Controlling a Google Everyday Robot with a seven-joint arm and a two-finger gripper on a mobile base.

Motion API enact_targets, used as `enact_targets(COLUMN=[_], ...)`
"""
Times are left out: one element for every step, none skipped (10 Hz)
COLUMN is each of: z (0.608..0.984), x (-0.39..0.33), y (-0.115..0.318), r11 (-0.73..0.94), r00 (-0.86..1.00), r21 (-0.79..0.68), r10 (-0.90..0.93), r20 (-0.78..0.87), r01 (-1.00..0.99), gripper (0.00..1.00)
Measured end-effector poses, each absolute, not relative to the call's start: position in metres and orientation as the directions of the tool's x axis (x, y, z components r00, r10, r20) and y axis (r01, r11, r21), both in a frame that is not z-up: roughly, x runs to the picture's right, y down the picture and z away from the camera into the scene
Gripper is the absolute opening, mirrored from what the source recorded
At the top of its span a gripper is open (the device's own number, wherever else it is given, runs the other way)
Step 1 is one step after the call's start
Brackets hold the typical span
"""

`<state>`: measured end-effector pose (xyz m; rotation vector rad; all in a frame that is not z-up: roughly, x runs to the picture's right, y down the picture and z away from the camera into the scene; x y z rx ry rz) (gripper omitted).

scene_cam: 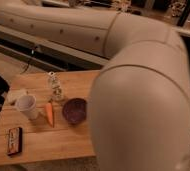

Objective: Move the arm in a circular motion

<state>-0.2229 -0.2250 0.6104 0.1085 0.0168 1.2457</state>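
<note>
The cream-white arm (138, 95) fills most of the camera view. One thick tube segment runs across the top from the left, and a bulbous elbow bends down over the right half, hiding the right part of the wooden table (48, 145). Small dark screw holes show along the upper segment. The gripper is out of view.
On the table stand a white cup (27, 106), a carrot (49, 113), a purple bowl (74, 110), a clear small bottle (54, 88) and a dark flat packet (14, 140) near the front left. A long dark counter edge (63, 50) runs behind.
</note>
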Motion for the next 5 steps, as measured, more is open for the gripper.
enact_targets(z=[0.608, 0.607, 0.603, 0.604, 0.607], x=[-0.264, -0.291, -0.324, -0.344, -0.347], y=[-0.21, -0.194, -0.168, -0.135, -0.117], r11=[0.379, 0.424, 0.484, 0.539, 0.561], r00=[0.38, 0.424, 0.483, 0.543, 0.569], r21=[0.044, 0.004, -0.057, -0.115, -0.141], r10=[0.924, 0.905, 0.875, 0.84, 0.822], r20=[0.048, 0.043, 0.03, 0.002, -0.02], r01=[-0.925, -0.905, -0.873, -0.834, -0.815], gripper=[0.65, 0.65, 0.65, 0.65, 0.65])
